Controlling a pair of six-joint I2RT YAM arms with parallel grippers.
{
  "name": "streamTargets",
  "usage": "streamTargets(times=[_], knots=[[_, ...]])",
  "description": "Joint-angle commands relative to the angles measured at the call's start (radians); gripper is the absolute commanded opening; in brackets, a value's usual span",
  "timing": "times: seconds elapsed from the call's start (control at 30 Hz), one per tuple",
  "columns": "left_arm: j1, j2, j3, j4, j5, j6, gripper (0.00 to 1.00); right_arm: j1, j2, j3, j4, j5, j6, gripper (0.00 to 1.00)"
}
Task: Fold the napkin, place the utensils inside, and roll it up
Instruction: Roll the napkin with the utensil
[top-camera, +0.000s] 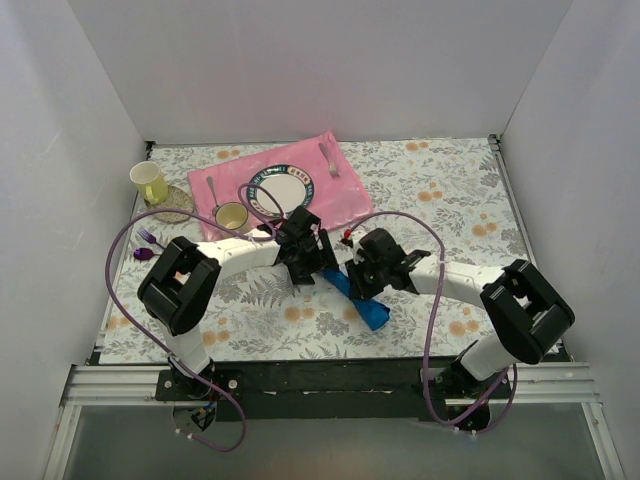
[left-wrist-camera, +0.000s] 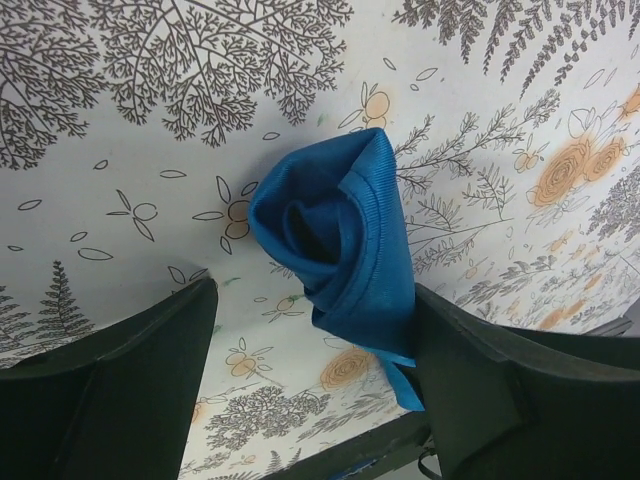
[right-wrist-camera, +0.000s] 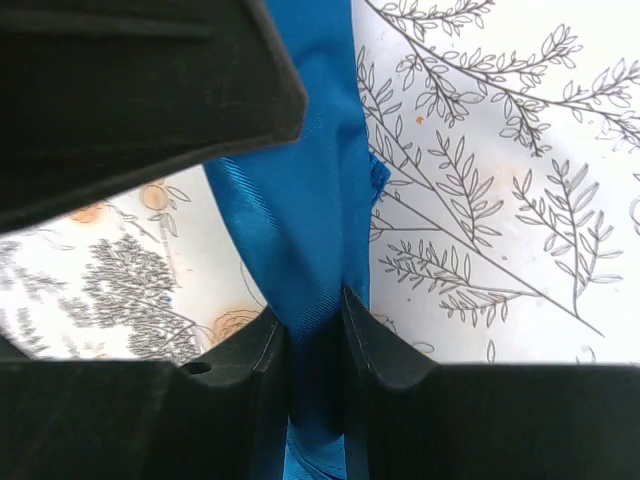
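napkin (top-camera: 368, 308) lies as 1 blue roll on the tabletop (top-camera: 440, 190), slanting between my 2 arms near the front edge, apart from the pink placemat (top-camera: 335, 190). my right fingers (right-wrist-camera: 400, 390) are clenched on the roll partway along, with cloth pinched between them. my left fingers (left-wrist-camera: 120, 390) are released and stand on either side of the roll's open end. i judge this the last step, the rolling, close to done. the next move calls for settling the loose end so the roll holds, then letting go gently without dragging it open. the open end shows only dark folds, so i cannot tell whether the utensil is inside. counted: 1 napkin, 1 placemat, 1 plate (top-camera: 255, 190), 1 yellow cup (top-camera: 148, 182), 1 small bowl (top-camera: 231, 215), 1 silver fork (top-camera: 328, 160), and what look like 2 purple utensils (top-camera: 148, 245).
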Motion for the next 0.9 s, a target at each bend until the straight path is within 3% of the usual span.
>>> streamTargets(times=[0.0, 0.23, 0.53, 0.67, 0.73, 0.87], knots=[[0.005, -0.066, 0.010, -0.026, -0.003, 0.002, 0.75, -0.107, 0.021, -0.062, 0.138, -0.325, 0.060, 0.28], [-0.019, 0.004, 0.064, -0.014, 0.031, -0.002, 0.76, -0.227, 0.102, -0.110, 0.298, -0.598, 0.140, 0.27], [-0.039, 0.099, 0.081, -0.003, 0.031, -0.005, 0.72, -0.319, 0.185, -0.169, 0.480, -0.770, 0.272, 0.27], [-0.042, 0.142, 0.089, 0.005, 0.027, 0.002, 0.64, -0.345, 0.244, -0.209, 0.617, -0.842, 0.374, 0.29], [-0.042, 0.159, 0.095, 0.005, 0.013, 0.013, 0.52, -0.353, 0.259, -0.229, 0.666, -0.859, 0.393, 0.31], [-0.042, 0.177, 0.093, -0.002, -0.004, 0.031, 0.43, -0.358, 0.235, -0.216, 0.570, -0.822, 0.341, 0.38]])
